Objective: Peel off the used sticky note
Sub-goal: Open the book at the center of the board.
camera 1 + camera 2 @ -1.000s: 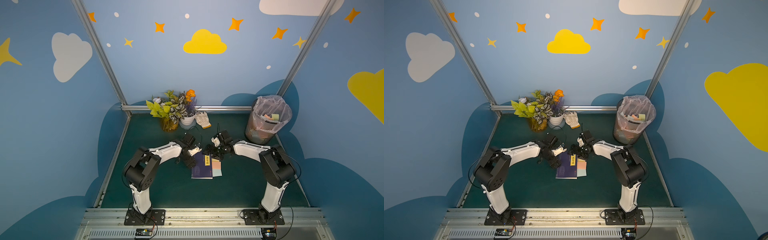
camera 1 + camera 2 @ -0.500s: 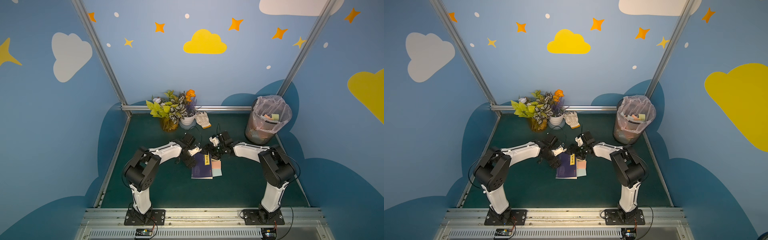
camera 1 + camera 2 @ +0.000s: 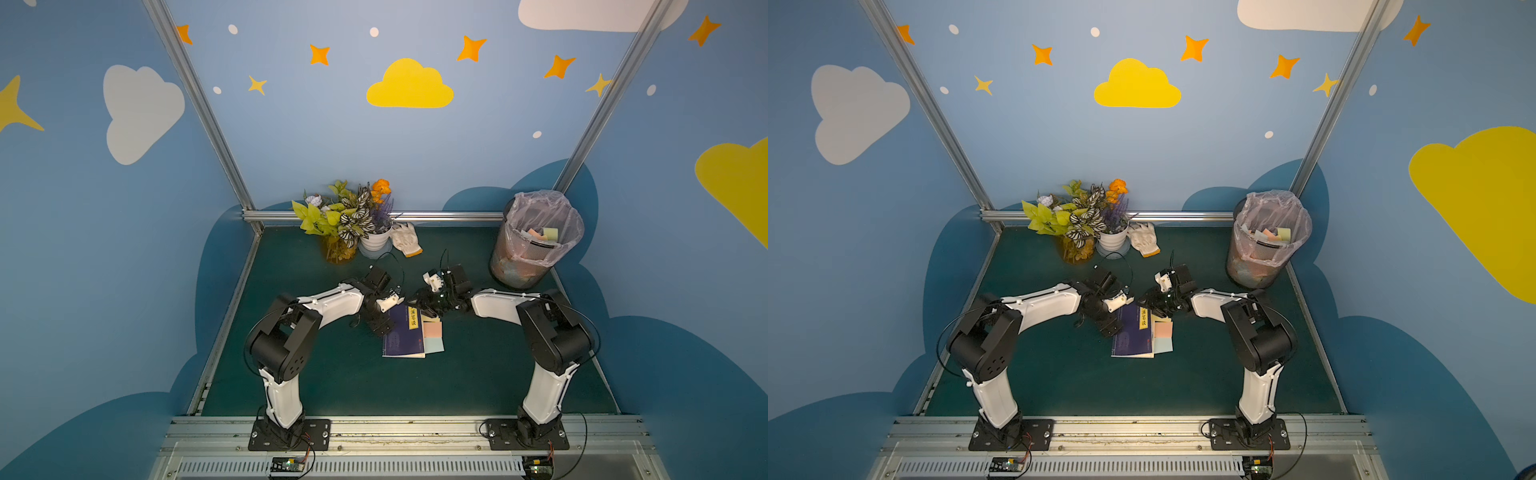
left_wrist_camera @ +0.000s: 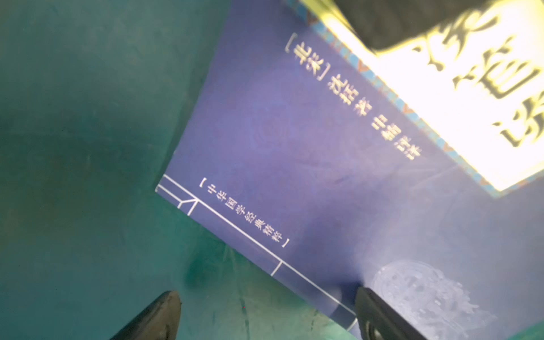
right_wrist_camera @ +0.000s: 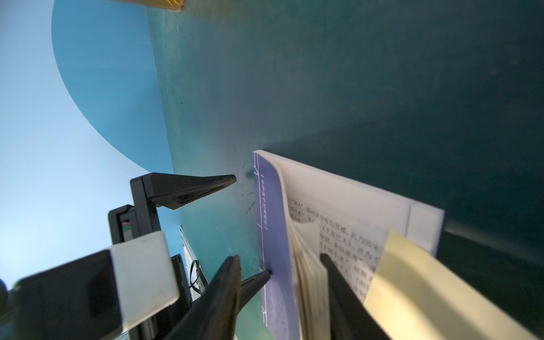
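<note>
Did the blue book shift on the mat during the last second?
No. In a top view, the blue book lies just where it did, at the same offset from the white flower pot.

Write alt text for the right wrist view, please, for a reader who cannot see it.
The right tool straddles the lifted blue cover and first pages of a book on a green table, with a pale yellow sticky note on the exposed printed page. The open left tool rests one fingertip on the cover's edge.
</note>
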`<state>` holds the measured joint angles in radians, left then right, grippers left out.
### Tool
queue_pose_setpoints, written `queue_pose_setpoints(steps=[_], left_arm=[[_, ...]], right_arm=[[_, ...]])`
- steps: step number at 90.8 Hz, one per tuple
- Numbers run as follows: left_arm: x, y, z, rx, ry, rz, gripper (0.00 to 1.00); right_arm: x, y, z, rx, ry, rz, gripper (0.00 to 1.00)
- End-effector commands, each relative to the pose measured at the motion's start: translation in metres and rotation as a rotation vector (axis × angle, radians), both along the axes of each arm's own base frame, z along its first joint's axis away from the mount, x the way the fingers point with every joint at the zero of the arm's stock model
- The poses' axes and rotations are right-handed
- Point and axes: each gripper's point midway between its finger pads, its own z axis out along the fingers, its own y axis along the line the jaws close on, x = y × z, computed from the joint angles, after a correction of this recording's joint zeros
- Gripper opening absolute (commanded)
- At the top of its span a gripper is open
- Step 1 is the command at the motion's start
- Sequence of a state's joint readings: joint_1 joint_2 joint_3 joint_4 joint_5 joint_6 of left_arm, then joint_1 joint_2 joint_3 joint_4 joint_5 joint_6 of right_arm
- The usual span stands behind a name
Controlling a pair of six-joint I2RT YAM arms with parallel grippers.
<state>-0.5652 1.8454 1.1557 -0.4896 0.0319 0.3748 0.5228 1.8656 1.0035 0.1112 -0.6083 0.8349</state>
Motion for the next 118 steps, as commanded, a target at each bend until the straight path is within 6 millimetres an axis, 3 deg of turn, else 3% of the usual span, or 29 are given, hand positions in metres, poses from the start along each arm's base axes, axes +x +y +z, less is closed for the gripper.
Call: queue_pose_setpoints(steps=[1, 60, 78, 83, 97, 118], left_arm=[[-0.006, 0.009, -0.008, 0.044, 0.037, -0.015, 0.96], [-0.011, 0.014, -0.018, 0.023, 0.062, 0.004, 0.97], [-0.009, 0.015, -0.015, 0.019, 0.057, 0.003, 0.96], [-0.007, 0.015, -0.011, 0.016, 0.051, 0.0, 0.97], [0.003, 0.014, 0.011, 0.0, 0.022, -0.012, 0.97], [0.02, 0.003, 0.06, -0.045, -0.052, -0.021, 0.98]], right_arm=[[0.009, 0.001, 0.019, 0.027, -0.051, -0.014, 0.41], [0.011, 0.009, 0.031, 0.11, -0.048, -0.021, 0.25], [0.011, -0.003, 0.024, -0.008, -0.069, -0.029, 0.08], [0.012, -0.008, 0.022, -0.045, -0.071, -0.041, 0.0], [0.016, -0.021, 0.018, -0.11, -0.055, -0.078, 0.0], [0.026, -0.048, 0.022, -0.183, -0.039, -0.148, 0.0]])
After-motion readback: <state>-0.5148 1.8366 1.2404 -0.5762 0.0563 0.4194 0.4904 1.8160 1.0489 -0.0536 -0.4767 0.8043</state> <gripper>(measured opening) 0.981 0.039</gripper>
